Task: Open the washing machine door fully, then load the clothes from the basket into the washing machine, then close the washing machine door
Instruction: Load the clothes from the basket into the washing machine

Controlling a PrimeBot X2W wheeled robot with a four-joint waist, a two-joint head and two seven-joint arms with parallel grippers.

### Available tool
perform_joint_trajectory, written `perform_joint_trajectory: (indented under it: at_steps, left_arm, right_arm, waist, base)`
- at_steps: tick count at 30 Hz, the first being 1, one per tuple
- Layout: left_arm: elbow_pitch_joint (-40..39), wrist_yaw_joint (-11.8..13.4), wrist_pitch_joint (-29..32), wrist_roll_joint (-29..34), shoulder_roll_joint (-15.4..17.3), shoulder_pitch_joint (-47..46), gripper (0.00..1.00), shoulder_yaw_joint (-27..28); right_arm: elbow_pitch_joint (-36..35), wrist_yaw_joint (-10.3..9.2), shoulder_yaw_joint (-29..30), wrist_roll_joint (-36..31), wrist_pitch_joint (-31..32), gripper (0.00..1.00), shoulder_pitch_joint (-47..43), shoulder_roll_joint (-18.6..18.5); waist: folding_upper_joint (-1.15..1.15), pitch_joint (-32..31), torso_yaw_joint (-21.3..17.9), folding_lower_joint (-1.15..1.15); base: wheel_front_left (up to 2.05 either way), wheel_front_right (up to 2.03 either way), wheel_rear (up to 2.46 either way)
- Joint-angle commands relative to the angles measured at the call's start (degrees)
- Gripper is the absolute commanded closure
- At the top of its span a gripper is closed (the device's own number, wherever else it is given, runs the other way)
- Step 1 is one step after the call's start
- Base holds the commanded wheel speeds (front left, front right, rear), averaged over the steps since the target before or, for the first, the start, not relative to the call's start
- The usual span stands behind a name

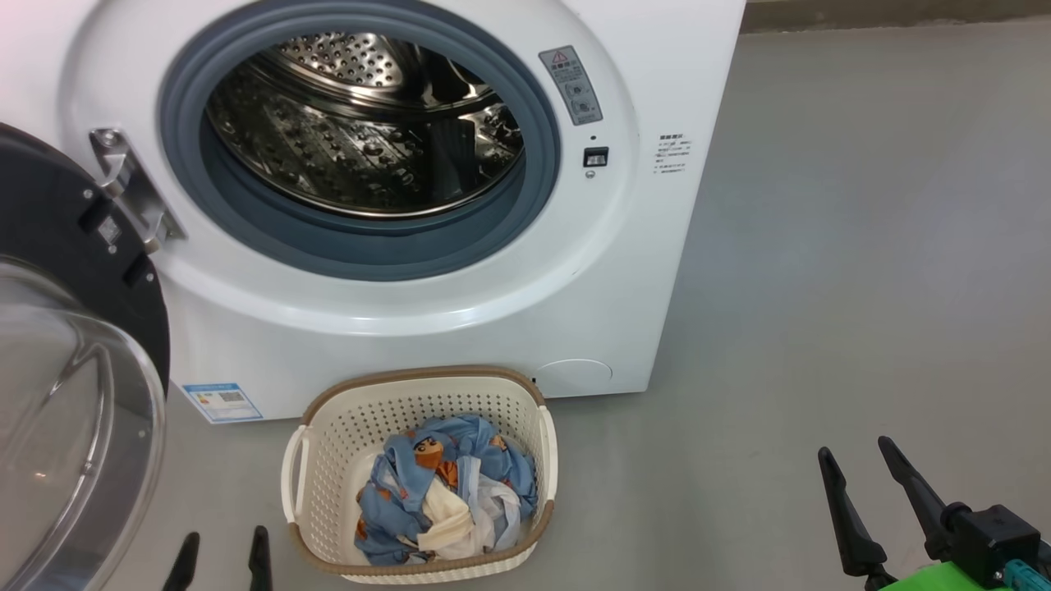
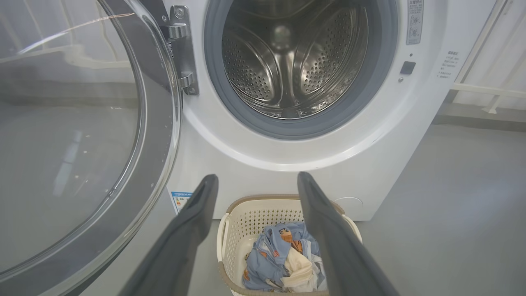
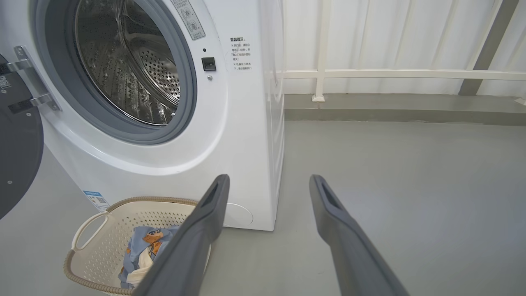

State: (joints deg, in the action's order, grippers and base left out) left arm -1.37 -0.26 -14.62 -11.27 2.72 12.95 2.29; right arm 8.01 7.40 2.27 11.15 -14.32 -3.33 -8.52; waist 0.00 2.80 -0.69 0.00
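Note:
The white washing machine fills the upper left, its steel drum bare inside the grey seal. The washing machine door hangs swung out at the left on its metal hinge, black rim and glass bowl facing me. On the floor before the machine stands the cream basket holding the clothes, light blue printed fabric with white and cream pieces. My left gripper is open at the bottom edge, just left of the basket. My right gripper is open at the lower right, well clear of the basket.
Grey floor stretches to the right of the machine. A white railing and a low grey kerb run along the back wall in the right wrist view. A blue label sticker sits low on the machine's front.

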Motion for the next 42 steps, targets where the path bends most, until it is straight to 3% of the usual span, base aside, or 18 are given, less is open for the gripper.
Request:
perform_joint_trajectory:
  at_steps: [1,15,21,30,42]
  left_arm:
    - [-0.57,-0.11,-0.38,0.95,0.17,-1.75,0.00,1.28]
    - [9.18,-1.03,2.08,2.47,1.32,-8.81,0.00,-1.85]
    - [12.61,-1.78,5.29,1.09,1.93,-15.04,0.00,-2.02]
    - [20.53,-2.56,10.02,0.71,5.26,-24.79,0.00,-2.03]
    - [30.90,-2.35,17.09,-0.76,8.20,-35.84,0.00,-1.36]
  right_arm:
    - [-1.44,0.09,-1.58,0.32,-0.68,0.00,2.27,-0.28]
    - [-4.16,0.09,-3.56,0.35,-0.68,0.00,6.13,1.60]
    - [-6.81,0.09,-5.42,0.56,-0.68,0.00,9.85,2.81]
    - [-10.63,0.09,-8.72,1.50,-0.68,0.00,15.47,4.92]
    - [-13.36,0.09,-11.83,3.01,-0.68,0.00,19.69,5.61]
  waist:
    - [0.00,0.44,-0.59,0.00]
    - [0.00,8.48,-5.10,0.00]
    - [0.00,15.05,-7.92,0.00]
    - [0.00,25.25,-12.52,0.00]
    - [0.00,32.83,-15.71,0.00]
  base:
    - [0.00,0.00,0.00]
    - [0.00,0.00,0.00]
    - [0.00,0.00,0.00]
    - [0.00,0.00,0.00]
    - [0.00,0.00,0.00]
